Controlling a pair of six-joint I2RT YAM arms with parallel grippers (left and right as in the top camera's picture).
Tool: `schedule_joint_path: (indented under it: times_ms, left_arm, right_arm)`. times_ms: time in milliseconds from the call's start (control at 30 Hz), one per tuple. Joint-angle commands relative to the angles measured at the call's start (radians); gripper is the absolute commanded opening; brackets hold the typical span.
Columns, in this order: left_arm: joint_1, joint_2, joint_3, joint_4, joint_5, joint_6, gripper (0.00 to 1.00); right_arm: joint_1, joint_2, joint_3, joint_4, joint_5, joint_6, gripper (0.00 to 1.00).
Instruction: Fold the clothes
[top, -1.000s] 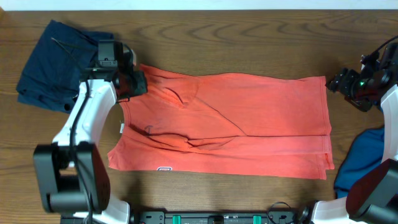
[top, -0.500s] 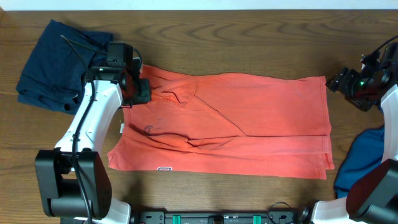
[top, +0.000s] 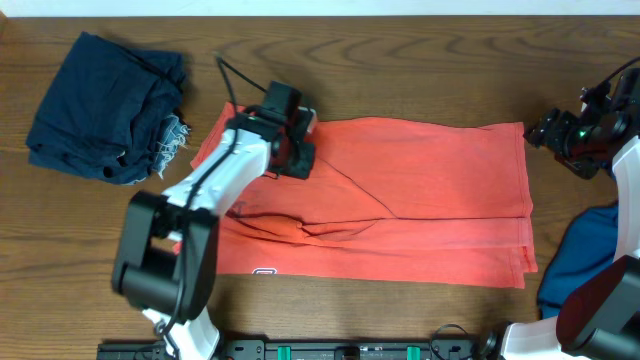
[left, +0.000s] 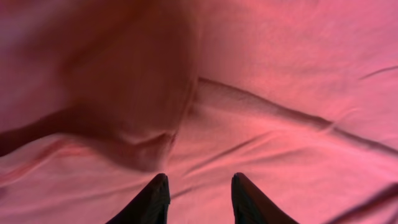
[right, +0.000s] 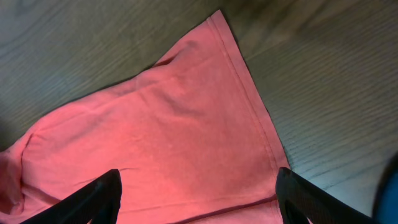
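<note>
T-shirt (top: 430, 190) of soft coral cloth lies creased on wood-grain table (top: 400, 60).

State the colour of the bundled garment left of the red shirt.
The bundled garment is dark navy blue; overhead view.

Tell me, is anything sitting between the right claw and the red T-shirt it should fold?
Nothing visible does. The right gripper hangs open just beside a corner of the coral-red T-shirt, with only bare wooden table around that corner.
</note>
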Motion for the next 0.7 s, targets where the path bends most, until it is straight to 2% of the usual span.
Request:
schedule_joint_path:
  times_ms: [0, 133, 267, 400, 667]
  left_arm:
    - [-0.012, 0.037, -0.014, 0.035, -0.037, 0.013, 0.37]
    - [-0.013, 0.068, -0.014, 0.074, -0.103, 0.013, 0.36]
    - [-0.013, 0.071, -0.014, 0.072, -0.108, 0.013, 0.36]
    - [-0.014, 0.071, -0.014, 0.072, -0.192, 0.013, 0.38]
    - [-0.027, 0.071, -0.018, 0.05, -0.166, 0.012, 0.36]
  right_arm:
    - [0.009, 0.003, -0.002, -0.002, 0.006, -0.015, 0.78]
    - [0.009, 0.003, -0.002, -0.007, 0.006, -0.015, 0.78]
    - [0.009, 0.003, -0.002, -0.013, 0.006, -0.015, 0.78]
    - [0.009, 0.003, -0.002, -0.017, 0.006, -0.015, 0.78]
    - [0.009, 0.003, -0.002, -0.02, 0.006, -0.015, 0.78]
